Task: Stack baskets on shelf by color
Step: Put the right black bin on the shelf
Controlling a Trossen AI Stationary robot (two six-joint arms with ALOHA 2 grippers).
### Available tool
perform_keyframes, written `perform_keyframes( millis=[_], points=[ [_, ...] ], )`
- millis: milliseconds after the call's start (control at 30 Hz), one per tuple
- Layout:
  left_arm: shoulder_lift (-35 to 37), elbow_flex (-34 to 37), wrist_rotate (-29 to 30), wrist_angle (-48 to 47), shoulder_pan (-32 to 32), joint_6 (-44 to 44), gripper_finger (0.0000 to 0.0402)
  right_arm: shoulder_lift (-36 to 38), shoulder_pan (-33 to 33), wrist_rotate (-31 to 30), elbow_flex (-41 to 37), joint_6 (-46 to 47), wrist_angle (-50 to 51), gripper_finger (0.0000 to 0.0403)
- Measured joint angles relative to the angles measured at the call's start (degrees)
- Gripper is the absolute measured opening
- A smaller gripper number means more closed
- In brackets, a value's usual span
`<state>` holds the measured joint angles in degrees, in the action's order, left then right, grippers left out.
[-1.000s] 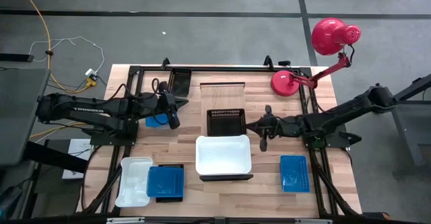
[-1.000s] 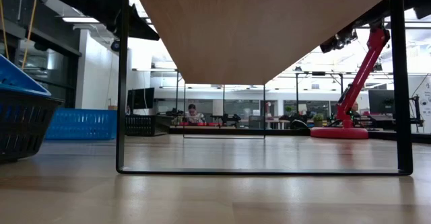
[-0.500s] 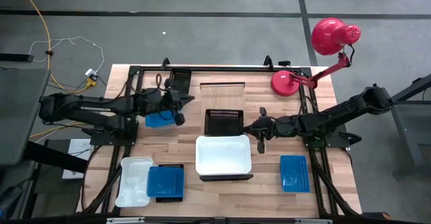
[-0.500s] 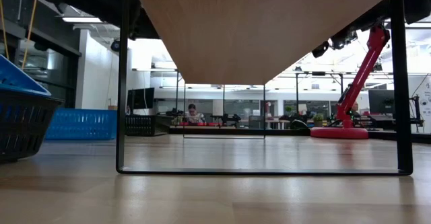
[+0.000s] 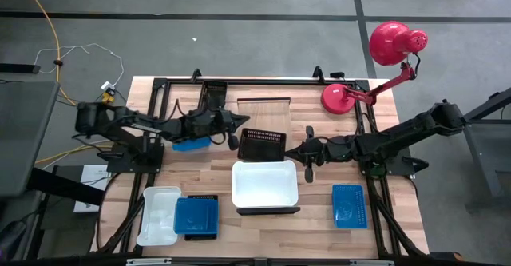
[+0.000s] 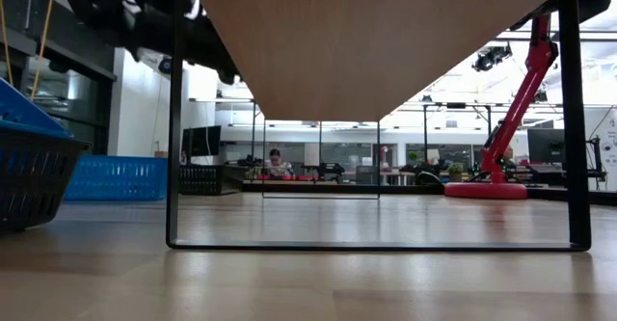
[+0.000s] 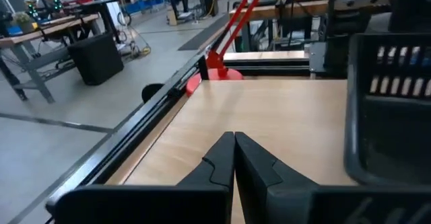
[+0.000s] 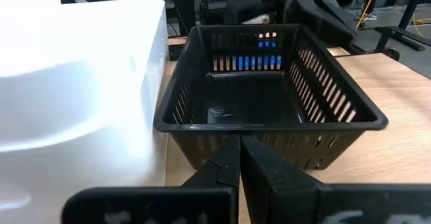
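A black mesh basket [image 5: 263, 146] [image 8: 262, 89] rests by its bottom on the pale wooden shelf [image 5: 263, 110], slightly askew, just beyond a white basket [image 5: 265, 182] [image 8: 74, 69] on the same board. My right gripper [image 5: 297, 151] [image 8: 239, 142] is shut at the black basket's right side. My left gripper [image 5: 236, 138] [image 7: 234, 138] is shut and hovers just left of the black basket [image 7: 394, 103], with a gap showing between them in the left wrist view. My right gripper meets the black basket's right-hand wall [image 8: 236, 131] just below its rim with the tips of its shut fingers. The fingers come level from the table's right. The basket stays flat on the shelf, slightly turned.
A blue basket [image 5: 190, 144] lies under my left arm. At the near left stand a white basket [image 5: 157, 216] and a blue one on a black one [image 5: 196, 216]. Another blue basket [image 5: 348, 204] lies near right, a black one [image 5: 213, 94] far left. The red lamp [image 5: 375, 66] stands far right.
My left arm has reached toward the table's right, bringing its gripper from above the blue basket to the black basket's left side. My right gripper has crept a little toward the left. The black basket has slid slightly left and turned a bit on the shelf.
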<state>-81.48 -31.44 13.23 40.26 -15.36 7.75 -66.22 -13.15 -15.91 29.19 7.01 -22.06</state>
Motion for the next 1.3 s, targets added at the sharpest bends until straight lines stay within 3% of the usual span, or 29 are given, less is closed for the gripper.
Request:
perform_keyframes(
  millis=[100, 333, 533, 867, 1033, 1300],
  points=[
    [-2.54, -0.11, -0.98, 2.15, -0.63, -0.93, 0.0000, 0.07, 0.00, -0.03, 0.00, 0.02, 0.07, 0.0000],
    [-5.21, -0.09, -12.02, 4.34, -2.36, -2.38, 0.0000, 0.07, -0.02, -0.23, 0.00, 0.92, 0.04, 0.0000],
    [-5.04, 0.00, -17.60, 3.89, -2.64, -2.18, 0.0000, 0.07, -0.02, -0.14, 0.00, 1.95, 0.00, 0.0000],
    [-4.97, 0.00, -18.74, 4.14, -2.62, -1.46, 0.0000, 0.04, -0.01, -0.14, 0.00, 1.53, 0.81, 0.0000],
    [-4.88, 0.00, -22.27, 4.19, -2.64, -0.51, 0.0000, 0.04, -0.02, -0.14, 0.00, 1.51, 2.44, 0.0000],
    [-0.40, 0.00, -22.40, -1.66, -2.62, 1.05, 0.0000, 0.04, -0.01, -0.15, 0.00, 0.32, 3.06, 0.0000]
  ],
)
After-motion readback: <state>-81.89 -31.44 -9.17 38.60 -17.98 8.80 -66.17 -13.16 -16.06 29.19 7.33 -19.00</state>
